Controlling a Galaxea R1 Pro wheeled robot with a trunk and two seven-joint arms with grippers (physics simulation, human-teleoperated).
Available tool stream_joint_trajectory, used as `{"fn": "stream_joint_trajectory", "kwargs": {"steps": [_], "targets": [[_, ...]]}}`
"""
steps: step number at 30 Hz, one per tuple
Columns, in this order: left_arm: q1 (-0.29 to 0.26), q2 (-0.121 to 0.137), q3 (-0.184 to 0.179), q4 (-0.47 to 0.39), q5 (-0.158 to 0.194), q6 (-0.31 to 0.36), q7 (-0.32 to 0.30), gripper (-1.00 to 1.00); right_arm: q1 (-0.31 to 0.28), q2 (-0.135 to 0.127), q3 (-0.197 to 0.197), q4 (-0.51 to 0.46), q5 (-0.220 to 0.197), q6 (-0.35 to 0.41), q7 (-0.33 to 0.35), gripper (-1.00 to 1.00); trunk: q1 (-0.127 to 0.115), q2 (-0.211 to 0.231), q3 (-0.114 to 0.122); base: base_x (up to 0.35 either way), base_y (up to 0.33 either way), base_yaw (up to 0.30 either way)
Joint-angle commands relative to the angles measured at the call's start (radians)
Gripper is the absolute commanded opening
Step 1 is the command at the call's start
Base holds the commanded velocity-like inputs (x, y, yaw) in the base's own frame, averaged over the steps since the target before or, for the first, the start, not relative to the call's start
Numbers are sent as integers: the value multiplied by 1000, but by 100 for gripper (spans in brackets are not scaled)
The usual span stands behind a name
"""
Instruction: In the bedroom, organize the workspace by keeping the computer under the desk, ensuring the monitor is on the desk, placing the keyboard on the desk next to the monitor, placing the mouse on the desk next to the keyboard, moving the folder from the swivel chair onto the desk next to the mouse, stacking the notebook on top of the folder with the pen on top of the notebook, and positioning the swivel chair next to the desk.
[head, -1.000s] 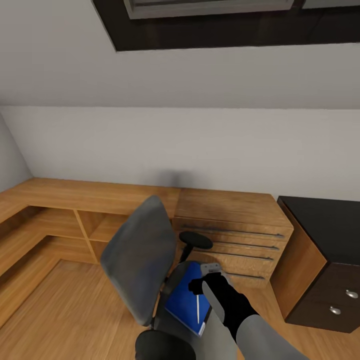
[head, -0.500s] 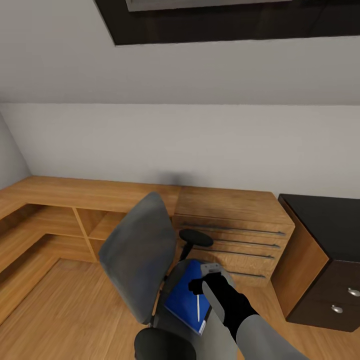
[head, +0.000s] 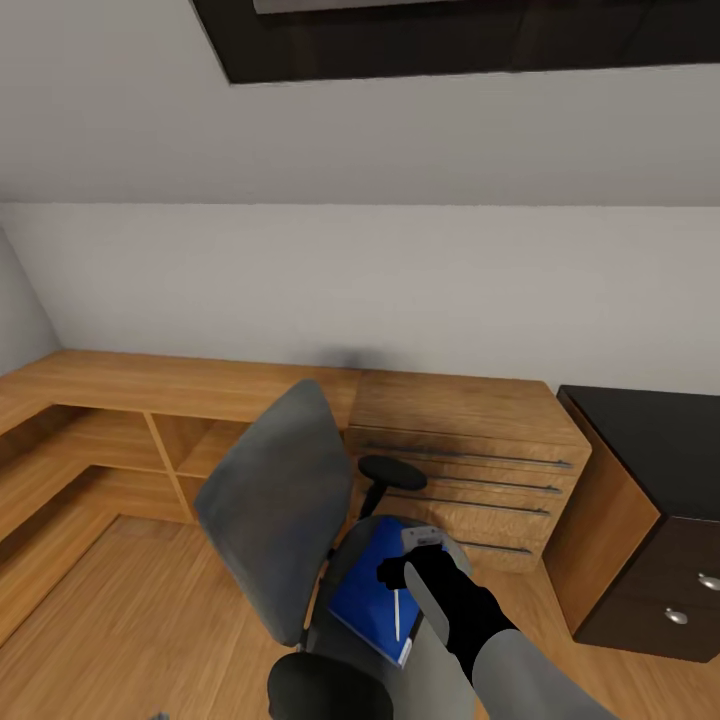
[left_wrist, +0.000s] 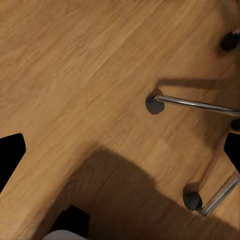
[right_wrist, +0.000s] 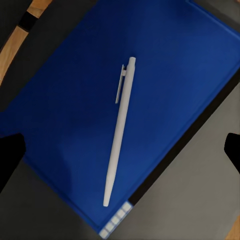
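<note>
The right gripper (head: 412, 570) hangs with fingers spread wide and empty over the folder (head: 368, 600), low centre of the head view, on the chair (head: 262, 500) seat. A white pen (right_wrist: 119, 132) lies on it. Over the last second, only the view drifted slightly; the pickup has not begun. The left gripper's fingers also look spread, over the floor (left_wrist: 75, 75).

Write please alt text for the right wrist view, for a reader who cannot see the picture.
A slim white pen with a pocket clip lies diagonally on a flat bright blue folder, which rests on the grey upholstered seat of the swivel chair. The black tips of the right gripper's open fingers show at both side edges, apart from the pen.
</note>
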Motion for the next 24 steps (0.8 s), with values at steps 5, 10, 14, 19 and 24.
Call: {"fn": "stream_joint_trajectory", "kwargs": {"steps": [5, 10, 14, 19, 24], "targets": [[0, -4, -1, 28, 8, -41, 4, 100, -1, 0, 1, -1, -10, 3, -9, 100, 0, -1, -1, 0, 0, 0], [0, -4, 0, 37, 8, -55, 4, 100, -1, 0, 2, -1, -10, 4, -9, 100, 19, -36, -17, 0, 0, 0], [0, -4, 0, 39, 8, -58, 4, 100, -1, 0, 2, -1, -10, 4, -9, 100, 34, -64, -29, 0, 0, 0], [0, -5, 0, 40, 8, -60, 4, 100, -1, 0, 1, -1, -9, 4, -10, 100, 54, -99, -45, 0, 0, 0], [0, -5, 0, 40, 8, -60, 4, 100, -1, 0, 1, -1, -8, 3, -13, 100, 73, -134, -61, 0, 0, 0]]}}
